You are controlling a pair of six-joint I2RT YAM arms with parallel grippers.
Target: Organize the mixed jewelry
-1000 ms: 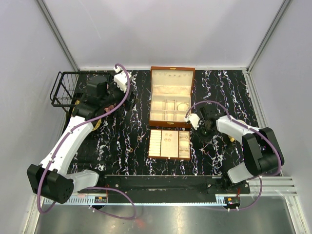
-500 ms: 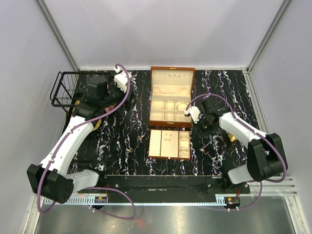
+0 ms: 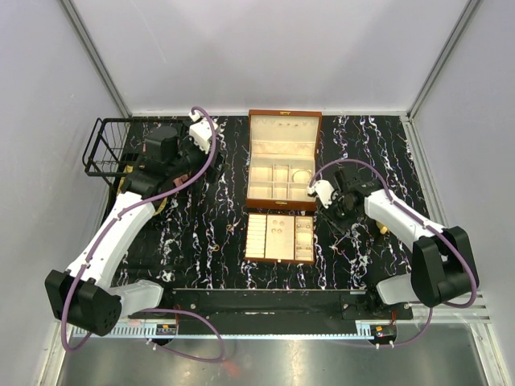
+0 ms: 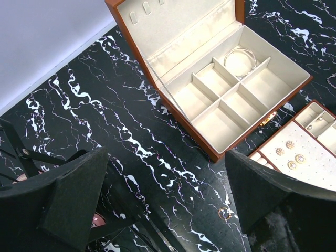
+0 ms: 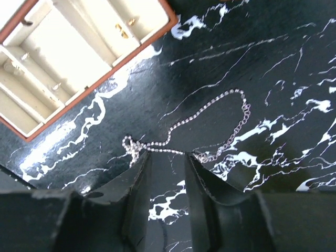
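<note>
— Right pincer (image 5: 167, 156): are you gripping yet?
— No; your fingers are sitting narrowly parted, straddling the silver chain (image 5: 199, 110) lying mid-frame on the marble (image 5: 273, 63). Your left pincer (image 4: 167, 157) is gaping wide.

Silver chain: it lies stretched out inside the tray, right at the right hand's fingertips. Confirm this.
Not inside the tray. The silver chain lies on the black marble surface beside the tray, right at the right hand's fingertips, as the right wrist view shows.
</note>
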